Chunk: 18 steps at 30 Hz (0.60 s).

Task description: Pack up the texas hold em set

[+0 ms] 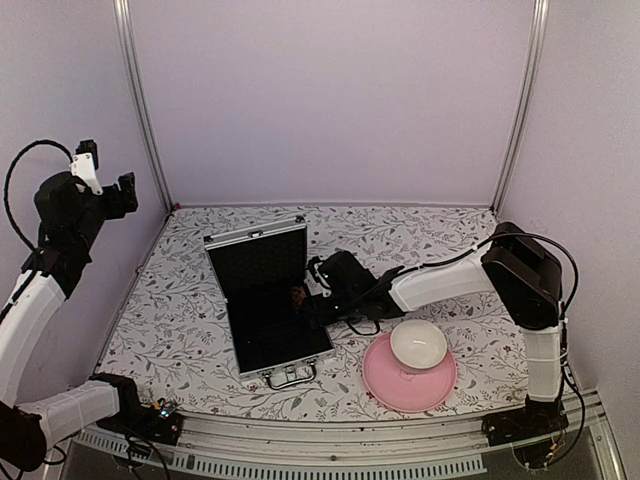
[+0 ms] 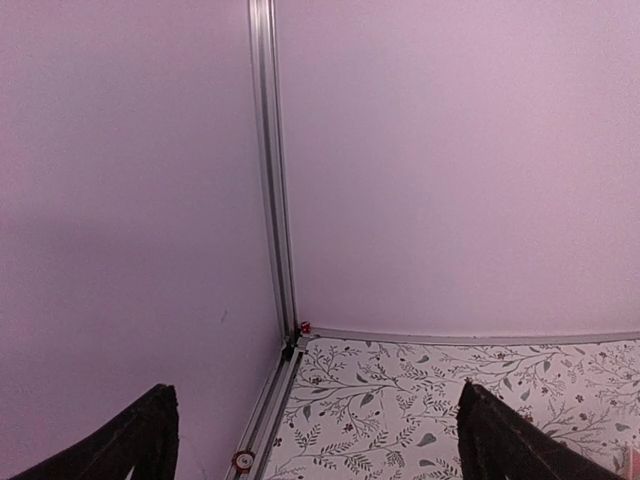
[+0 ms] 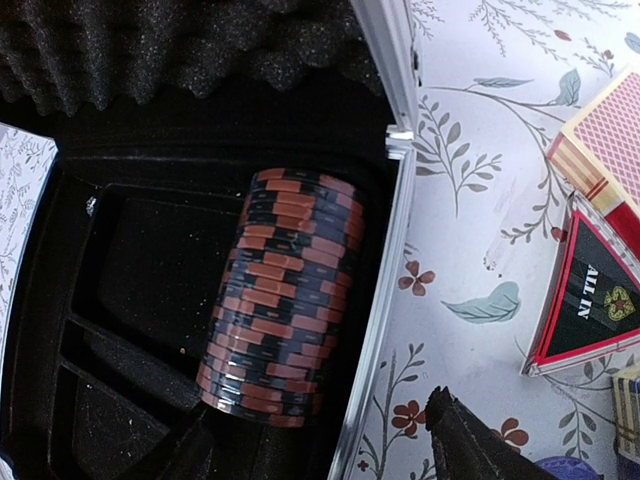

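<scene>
The silver briefcase (image 1: pixel 290 372) lies open left of centre, its lid (image 1: pixel 258 255) upright and lined with black foam. The dark red chip stack (image 3: pixel 285 300) lies on its side in the black lining by the case's right rim (image 3: pixel 385 290); it also shows in the top view (image 1: pixel 298 293). My right gripper (image 3: pixel 320 415) is open and straddles that rim, with one finger (image 3: pixel 470 440) over the table. The red/pink card box (image 3: pixel 605 150), the gold-and-dark card box (image 3: pixel 628 410) and the edge of the blue disc (image 3: pixel 560 468) lie right of the case. My left gripper (image 2: pixel 320 440) is open and empty, raised high at the left (image 1: pixel 105 190).
A triangular "ALL IN" marker (image 3: pixel 590 300) lies between the two card boxes. A pink plate (image 1: pixel 385 385) holding a white bowl (image 1: pixel 418 343) sits at the front right. The left wrist view faces the enclosure's back-left corner post (image 2: pixel 270 200).
</scene>
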Available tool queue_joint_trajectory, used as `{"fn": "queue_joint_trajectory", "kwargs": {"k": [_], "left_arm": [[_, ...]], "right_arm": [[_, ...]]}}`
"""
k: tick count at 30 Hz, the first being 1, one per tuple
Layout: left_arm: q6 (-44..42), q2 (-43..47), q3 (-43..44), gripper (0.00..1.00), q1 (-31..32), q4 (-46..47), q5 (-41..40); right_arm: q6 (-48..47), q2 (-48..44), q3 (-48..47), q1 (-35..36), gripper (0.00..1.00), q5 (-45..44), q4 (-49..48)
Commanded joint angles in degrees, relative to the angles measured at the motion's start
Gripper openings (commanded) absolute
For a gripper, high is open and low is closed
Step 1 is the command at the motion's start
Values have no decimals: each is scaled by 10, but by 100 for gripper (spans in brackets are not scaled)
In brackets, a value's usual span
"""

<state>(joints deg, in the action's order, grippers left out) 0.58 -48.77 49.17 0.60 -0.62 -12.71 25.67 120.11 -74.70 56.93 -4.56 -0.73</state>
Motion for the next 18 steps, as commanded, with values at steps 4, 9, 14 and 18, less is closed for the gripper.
{"fn": "queue_joint_trajectory", "kwargs": {"k": [4, 9, 14, 18], "left_arm": [[-3, -24, -8, 97, 4, 16, 8], [42, -67, 42, 97, 4, -44, 25], [151, -83, 54, 97, 4, -83, 75], [188, -76, -5, 97, 4, -47, 94]], "right_arm": [[-8, -12, 6, -7, 70, 2, -55], [-49, -50, 24, -6, 72, 20, -64], [-72, -113, 66, -6, 78, 36, -50], [-76, -175, 113, -6, 84, 20, -30]]}}
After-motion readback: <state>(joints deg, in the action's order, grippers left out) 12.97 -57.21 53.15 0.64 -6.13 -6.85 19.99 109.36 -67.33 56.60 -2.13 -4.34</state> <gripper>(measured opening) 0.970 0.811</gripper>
